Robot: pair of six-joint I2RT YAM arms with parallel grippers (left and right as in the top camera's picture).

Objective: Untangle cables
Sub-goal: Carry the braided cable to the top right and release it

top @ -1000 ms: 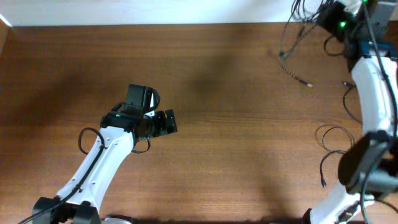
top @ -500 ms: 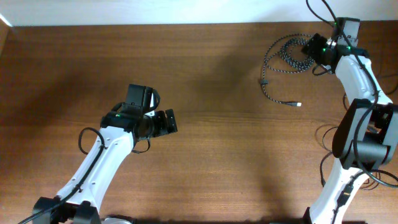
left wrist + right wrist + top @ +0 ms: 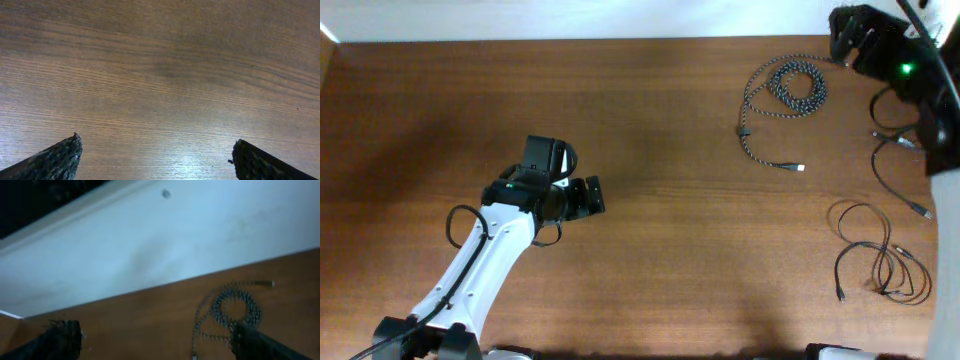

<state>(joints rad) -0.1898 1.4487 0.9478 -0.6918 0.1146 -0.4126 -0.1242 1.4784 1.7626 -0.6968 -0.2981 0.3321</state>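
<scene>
Speckled cable (image 3: 782,88) near black cables (image 3: 838,272) on table (image 3: 670,150)

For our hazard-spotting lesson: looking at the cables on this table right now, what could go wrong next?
The thin black cables lie in overlapping loops; pulling one could drag the others along or tighten a knot. The black-and-white speckled braided cable is coiled; gripping the coil instead of its plug end might snag it.

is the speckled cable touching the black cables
Apart: overhead shows bare table between the speckled cable and the black cables.
</scene>
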